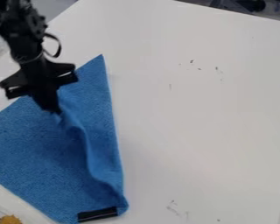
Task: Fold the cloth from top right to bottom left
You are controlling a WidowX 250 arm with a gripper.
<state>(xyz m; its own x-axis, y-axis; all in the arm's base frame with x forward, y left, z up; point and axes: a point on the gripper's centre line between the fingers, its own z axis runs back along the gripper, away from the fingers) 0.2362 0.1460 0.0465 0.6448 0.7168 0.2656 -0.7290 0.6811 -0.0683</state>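
Low in the left corner, one fuzzy orange thing (11,219)! Then one blue cloth (31,153), across the left part of one white worktop (195,122), with one raised ridge down its right side. And there, one black hand (53,109), clenched on the cloth's upper part! Farther right, one black strip (97,214) at the bottom edge; beyond, several small dark marks (192,61).

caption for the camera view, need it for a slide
Black pincer gripping a blue cloth, a ridge running down its right side, on a white table.
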